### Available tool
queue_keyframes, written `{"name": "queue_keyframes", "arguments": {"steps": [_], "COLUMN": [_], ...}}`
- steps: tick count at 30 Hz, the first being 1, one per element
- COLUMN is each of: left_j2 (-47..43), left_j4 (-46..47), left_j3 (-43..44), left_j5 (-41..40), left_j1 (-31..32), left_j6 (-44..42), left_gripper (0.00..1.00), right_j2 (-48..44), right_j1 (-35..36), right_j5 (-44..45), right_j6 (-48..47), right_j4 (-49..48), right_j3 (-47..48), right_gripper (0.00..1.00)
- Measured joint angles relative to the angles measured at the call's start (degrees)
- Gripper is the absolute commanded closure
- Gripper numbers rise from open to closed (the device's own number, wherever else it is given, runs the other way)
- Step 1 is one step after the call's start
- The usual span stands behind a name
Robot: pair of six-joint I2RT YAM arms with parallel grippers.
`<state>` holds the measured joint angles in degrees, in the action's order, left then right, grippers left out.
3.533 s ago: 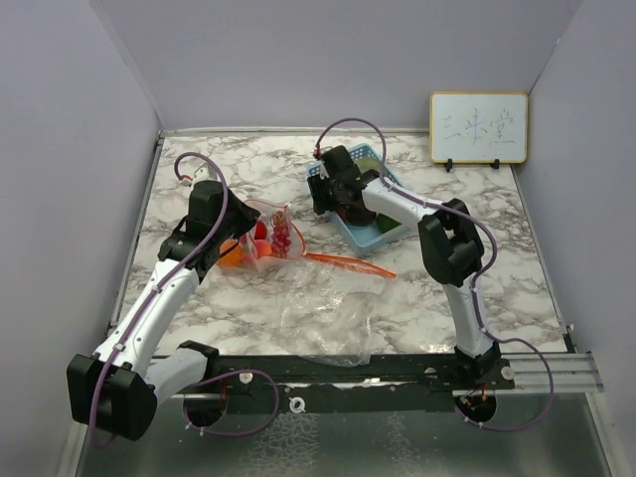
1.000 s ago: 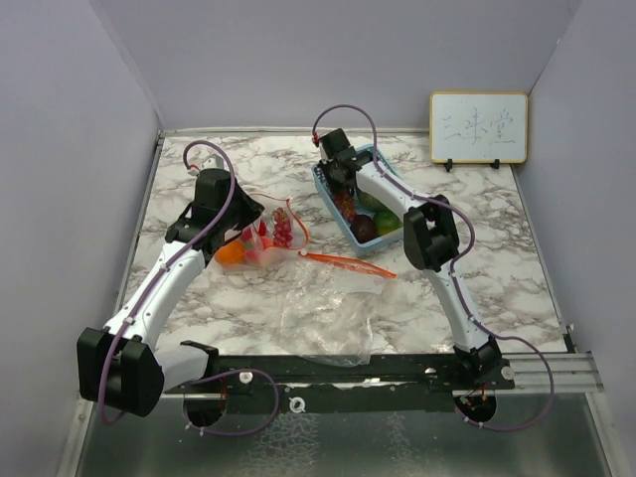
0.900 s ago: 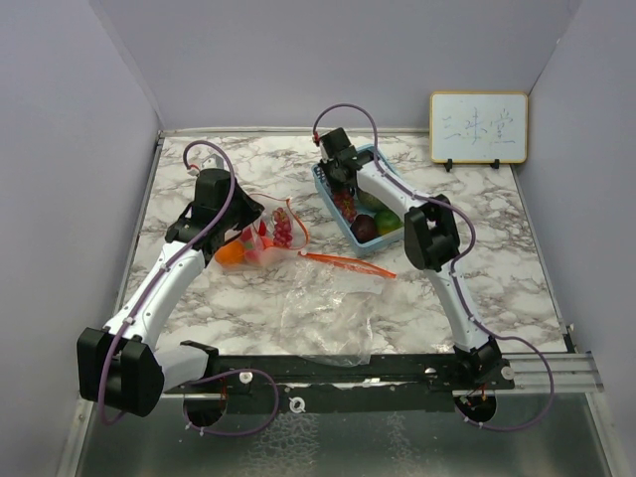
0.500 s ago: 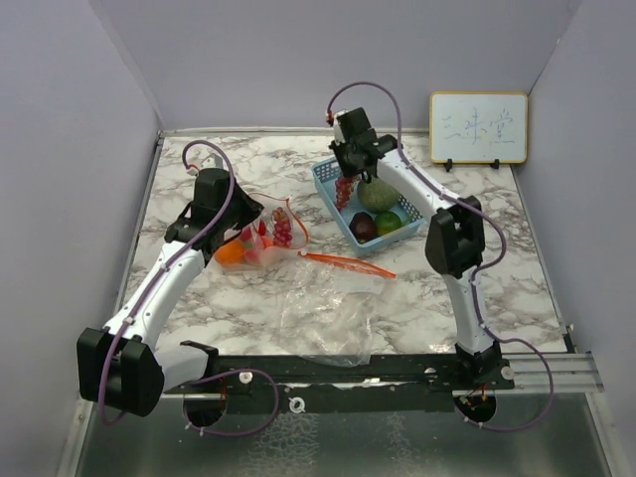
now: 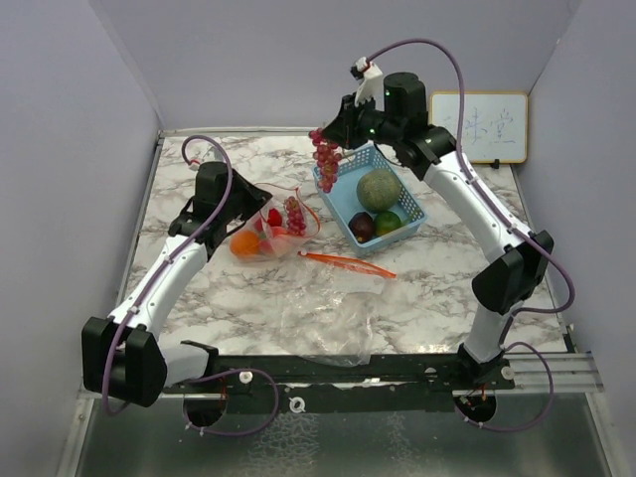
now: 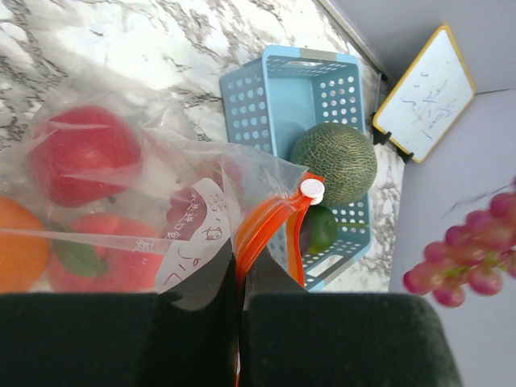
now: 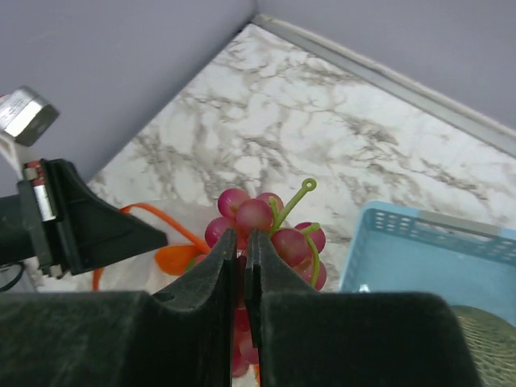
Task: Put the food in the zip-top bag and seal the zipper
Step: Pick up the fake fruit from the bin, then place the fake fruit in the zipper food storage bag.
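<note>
My right gripper (image 5: pixel 333 137) is shut on a bunch of red grapes (image 5: pixel 326 164), which hangs in the air above the blue basket's (image 5: pixel 336 177) left corner. In the right wrist view the grapes (image 7: pixel 278 222) sit between the closed fingers of that gripper (image 7: pixel 242 242). My left gripper (image 5: pixel 250 212) is shut on the orange zipper edge (image 6: pixel 262 230) of the zip-top bag (image 5: pixel 260 221). Inside the bag lie a red apple (image 6: pixel 85 153), an orange (image 6: pixel 16 254), another large red fruit and a bunch of red grapes (image 5: pixel 294 213). The basket holds a grey-green melon (image 5: pixel 379 189), a dark purple fruit (image 5: pixel 363 228) and a yellow-green fruit (image 5: pixel 389 221).
A second, empty clear bag (image 5: pixel 328 308) spreads toward the near edge, with its orange zipper strip (image 5: pixel 348 263) lying flat. A small whiteboard (image 5: pixel 487 127) stands at the back right. Grey walls close in the marble table (image 5: pixel 199 308) on three sides.
My right gripper has lifted the grape bunch out of the basket, up and slightly left. The left gripper keeps its hold on the bag's zipper edge, and the bag mouth has shifted a little.
</note>
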<state>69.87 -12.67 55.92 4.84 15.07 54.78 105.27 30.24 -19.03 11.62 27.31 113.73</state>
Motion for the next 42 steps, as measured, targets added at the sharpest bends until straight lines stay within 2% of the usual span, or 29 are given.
{"name": "queue_keyframes", "arguments": {"steps": [4,11,27,40,41,42], "left_j2": [0.9,1.5,5.6,6.2,6.3,6.3], "left_j4": [2.2,5.4,9.6,11.3,11.3,11.4], "left_j3": [0.0,-0.1,-2.2,-2.1,-2.1,-2.2], "left_j5": [1.6,4.2,7.8,7.8,7.8,7.8], "left_j1": [0.0,0.0,0.0,-0.2,-0.2,-0.2], "left_j6": [2.6,6.2,9.0,10.0,10.1,10.1], "left_gripper": [1.00,1.00,1.00,1.00,1.00,1.00], "right_j2": [-1.4,-1.4,-3.2,-4.0,-4.0,-4.0], "right_j1": [1.0,4.7,6.9,12.1,12.1,12.1], "right_j5": [-5.0,-7.2,-6.4,-2.3,-1.6,-0.5], "right_j6": [4.6,8.8,11.8,15.1,15.2,15.2], "right_j4": [-5.5,-9.8,-14.1,-16.1,-15.9,-15.3], "right_j3": [-7.2,-15.0,-15.8,-23.5,-23.6,-23.8], "right_gripper": [0.98,0.98,0.98,0.98,0.95,0.88]}}
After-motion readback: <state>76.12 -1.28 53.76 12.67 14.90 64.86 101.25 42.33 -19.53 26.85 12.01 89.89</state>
